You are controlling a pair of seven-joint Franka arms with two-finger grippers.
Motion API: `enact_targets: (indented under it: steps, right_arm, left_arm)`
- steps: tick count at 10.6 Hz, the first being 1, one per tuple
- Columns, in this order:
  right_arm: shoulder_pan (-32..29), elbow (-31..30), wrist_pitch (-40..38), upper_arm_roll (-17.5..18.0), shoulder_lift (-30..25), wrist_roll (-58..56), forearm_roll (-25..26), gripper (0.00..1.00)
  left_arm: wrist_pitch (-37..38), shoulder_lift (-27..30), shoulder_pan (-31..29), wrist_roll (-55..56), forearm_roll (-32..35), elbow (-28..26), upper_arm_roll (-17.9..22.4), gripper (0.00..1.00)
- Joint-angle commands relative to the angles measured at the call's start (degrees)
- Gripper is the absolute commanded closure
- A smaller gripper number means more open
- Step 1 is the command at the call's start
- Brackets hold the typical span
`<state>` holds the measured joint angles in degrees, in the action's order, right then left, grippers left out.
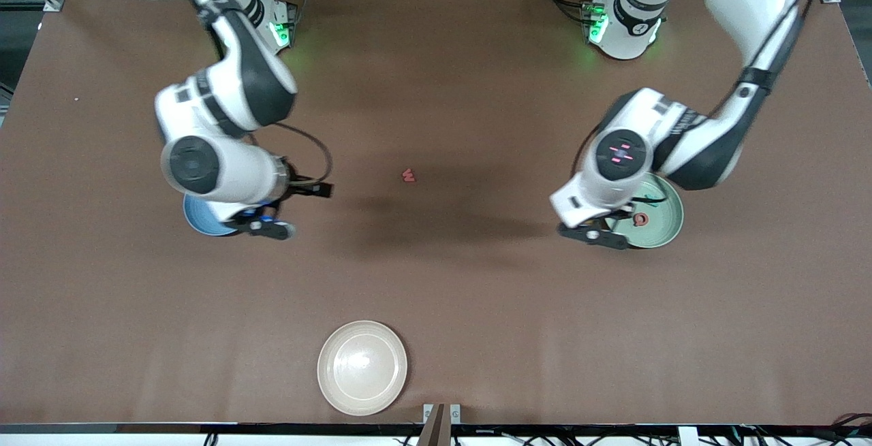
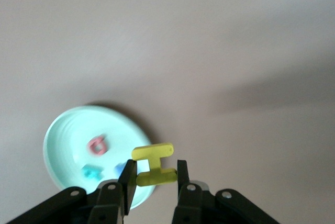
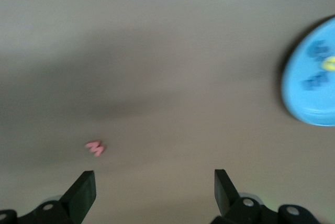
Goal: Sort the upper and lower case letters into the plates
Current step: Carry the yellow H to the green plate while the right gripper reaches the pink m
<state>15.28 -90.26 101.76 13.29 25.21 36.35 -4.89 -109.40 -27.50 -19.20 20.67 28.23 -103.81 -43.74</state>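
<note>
Though thin, light and stiff, the yellow letter (image 2: 153,165) sits pinched at its lower bar in the left gripper (image 2: 153,178) above the mint plate (image 2: 65,130), lower left of the left wrist frame. The right gripper (image 3: 155,187), jaws apart, hangs near the blue plate (image 1: 197,218); the red letter (image 1: 409,176) lies mid-frame and wants an edge pinch.

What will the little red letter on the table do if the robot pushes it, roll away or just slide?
The red letter lies flat on the brown table, so it would probably slide, not roll. It looks tiny and thin, so likely very light. Lying so flat, it may be tricky for the open right gripper to pinch.
</note>
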Motion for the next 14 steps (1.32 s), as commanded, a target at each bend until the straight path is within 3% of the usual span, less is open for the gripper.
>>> enact_targets:
  steps: [1, 3, 4, 5, 6, 7, 11, 14]
  right_arm:
    - [8.4, 0.1, 9.4, -0.3, 5.1, 0.5, 0.2, 0.00]
    - [13.1, -0.4, 12.8, -0.2, 7.0, -1.7, 6.8, 0.00]
    - [15.4, -2.4, 15.6, -0.1, 7.1, -2.6, 7.9, 0.00]
    - [17.0, -4.6, 18.8, -0.1, 7.1, -2.6, 8.7, 0.00]
    - [17.3, -7.3, 20.8, -0.1, 6.9, -2.8, 10.8, 0.00]
    - [17.4, -9.5, 23.5, 0.0, 6.9, -3.2, 11.8, 0.00]
    - [18.5, -19.4, 37.7, 0.3, 6.6, -5.4, 12.6, 0.00]
    - [18.2, -20.5, 38.6, 0.2, 7.4, -5.4, 12.6, 0.00]
  left_arm:
    - [-1.5, 3.7, -15.6, -2.0, -1.2, -10.7, -7.7, 1.00]
    - [-3.6, 3.3, -20.1, -2.0, -0.8, -13.5, -8.5, 1.00]
    - [-5.1, 2.7, -21.6, -2.0, -0.7, -14.1, -8.5, 0.69]
    - [-5.4, 2.6, -21.9, -2.0, -0.7, -13.6, -8.5, 0.17]
    - [-5.1, 2.9, -21.9, -2.0, -0.7, -12.7, -8.5, 0.00]
    - [-4.4, 3.2, -21.8, -1.9, -0.7, -10.6, -8.6, 0.00]
    - [11.1, 2.6, -18.7, -2.4, -1.4, 9.3, -10.3, 0.00]
    - [16.2, 5.4, -19.3, -2.0, -7.0, 17.2, -12.2, 0.00]
